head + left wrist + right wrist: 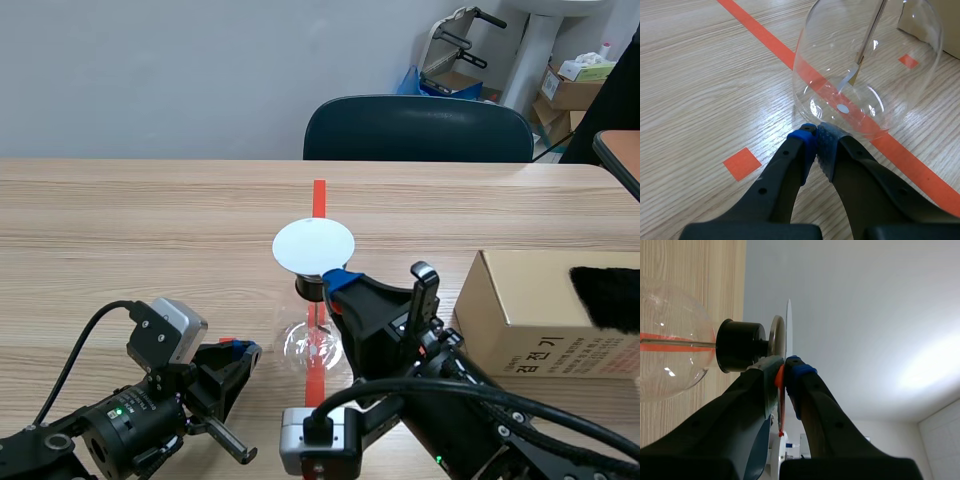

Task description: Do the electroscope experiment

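The electroscope is a round glass flask (313, 345) with a black stopper (308, 288), standing on the red tape line at mid-table. A white disc (313, 245) lies flat over its top. My right gripper (340, 279) is shut on the disc's near edge. In the right wrist view the disc (788, 322) shows edge-on against the metal top plate (776, 337), with an orange-red piece pinched between the fingers of the gripper (785, 368). My left gripper (246, 351) rests low and shut, its tips (815, 139) almost touching the flask (867, 70); the foil leaves (850, 77) hang inside.
A cardboard box (530, 310) stands at the right, with a black furry thing (606, 296) on its far end. A dark chair (418, 128) is behind the table's far edge. Small orange-red squares (742, 163) mark the wood beside the left gripper.
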Action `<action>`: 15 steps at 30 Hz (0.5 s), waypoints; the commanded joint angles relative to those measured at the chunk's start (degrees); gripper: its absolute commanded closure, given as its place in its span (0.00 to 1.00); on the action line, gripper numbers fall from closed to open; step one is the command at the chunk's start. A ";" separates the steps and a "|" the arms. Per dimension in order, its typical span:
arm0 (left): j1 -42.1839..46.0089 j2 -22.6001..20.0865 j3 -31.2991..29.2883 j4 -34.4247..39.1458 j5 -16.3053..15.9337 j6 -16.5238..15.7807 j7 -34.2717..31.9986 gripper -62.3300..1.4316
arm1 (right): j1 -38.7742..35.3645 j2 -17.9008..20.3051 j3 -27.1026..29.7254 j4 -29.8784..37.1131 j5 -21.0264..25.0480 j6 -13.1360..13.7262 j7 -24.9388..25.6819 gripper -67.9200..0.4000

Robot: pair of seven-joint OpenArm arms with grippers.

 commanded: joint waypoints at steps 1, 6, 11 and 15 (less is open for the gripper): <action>0.02 0.00 -0.26 0.63 -0.04 -0.13 -0.55 0.93 | 0.52 0.28 -0.13 1.14 -0.11 -0.85 0.17 0.98; 0.02 0.02 -0.26 0.63 -0.02 -0.13 0.61 0.93 | 0.52 0.28 -0.13 1.14 -0.17 -0.85 0.20 0.98; 0.02 0.02 -0.26 0.63 -0.02 -0.13 0.92 0.93 | 0.52 0.28 -0.11 1.14 -0.17 -0.85 0.17 0.98; 0.02 0.02 -0.70 0.63 -0.02 -0.13 0.92 0.93 | 0.52 0.28 -0.11 1.14 -0.17 -0.85 0.17 0.98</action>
